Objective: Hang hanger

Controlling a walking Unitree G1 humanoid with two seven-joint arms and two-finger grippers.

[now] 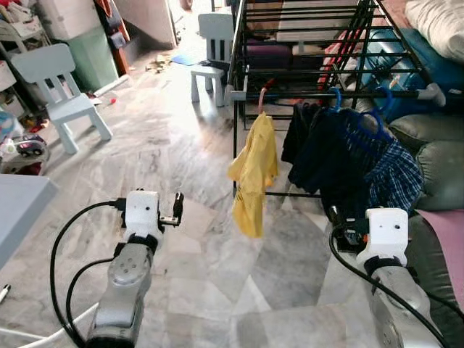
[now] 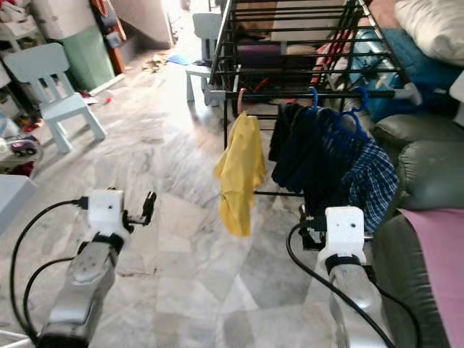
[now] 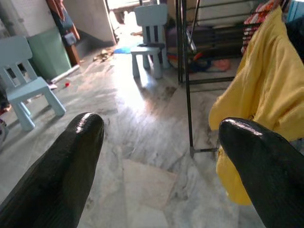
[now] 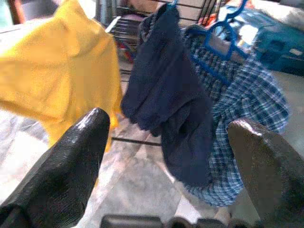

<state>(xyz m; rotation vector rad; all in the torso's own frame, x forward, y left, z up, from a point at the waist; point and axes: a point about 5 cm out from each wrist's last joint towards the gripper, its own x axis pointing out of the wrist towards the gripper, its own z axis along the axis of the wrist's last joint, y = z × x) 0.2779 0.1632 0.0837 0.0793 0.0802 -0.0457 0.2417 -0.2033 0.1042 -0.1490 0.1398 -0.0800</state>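
Note:
A yellow shirt (image 1: 255, 170) hangs on a pink hanger (image 1: 262, 98) from the front bar of a black drying rack (image 1: 304, 43). To its right hang a dark navy garment (image 1: 319, 145) and a blue plaid shirt (image 1: 391, 174), both on blue hangers (image 1: 373, 123). My left gripper (image 1: 176, 209) is held out low over the floor, left of the yellow shirt, open and empty. On the other side, my right gripper (image 4: 168, 128) is also open and empty, just short of the navy and plaid clothes.
Two pale blue child chairs (image 1: 61, 94) (image 1: 212, 54) stand on the marble floor to the left and far middle. A grey table edge (image 1: 22, 203) is at the near left. A dark green sofa (image 1: 435, 159) with a pink cloth (image 1: 446, 239) lines the right.

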